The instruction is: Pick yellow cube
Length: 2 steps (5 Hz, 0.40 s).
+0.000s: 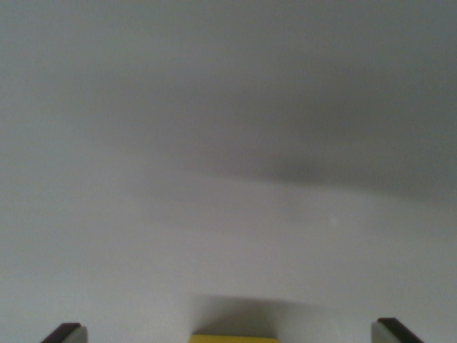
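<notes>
Pale grey tabletop (pixel 228 236) fills nearly all of my wrist view, plain and featureless, soft with blur. Starting at the near edge, I can see only the two fingertips (pixel 66 332) of the gripper (pixel 232 332): one dark tip at the wrist view's left corner, the other at the wrist view's right, each cut off by the bottom border. They stand well apart, with bare surface between them, so I read the jaws as spread wide and holding nothing.

Between those tips, roughly midway and a little toward the left one, the yellow cube (pixel 233 339) shows as a thin yellow strip at the very bottom edge. Most of it is cropped out, so I cannot tell its full shape or whether it sits square. It touches neither fingertip. Just beyond it, on the far side, a soft grey shadow (pixel 239 314) lies on the surface.

Farther out, a broad dark smudge of shade (pixel 314 153) spreads across the upper right. Nothing of the room beyond the surface is visible.
</notes>
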Available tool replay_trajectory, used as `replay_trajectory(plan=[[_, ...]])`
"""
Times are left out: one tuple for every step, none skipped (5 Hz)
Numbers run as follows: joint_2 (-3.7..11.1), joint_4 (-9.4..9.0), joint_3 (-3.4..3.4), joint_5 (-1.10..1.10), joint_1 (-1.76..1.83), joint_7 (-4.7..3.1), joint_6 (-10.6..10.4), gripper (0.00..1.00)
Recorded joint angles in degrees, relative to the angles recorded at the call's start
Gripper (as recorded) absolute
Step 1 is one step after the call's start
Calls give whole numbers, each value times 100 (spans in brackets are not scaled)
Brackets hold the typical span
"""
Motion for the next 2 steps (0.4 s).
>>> replay_trajectory(plan=[[39, -214, 11, 11, 18, -23, -223, 0], [39, -214, 11, 11, 18, -23, -223, 0]])
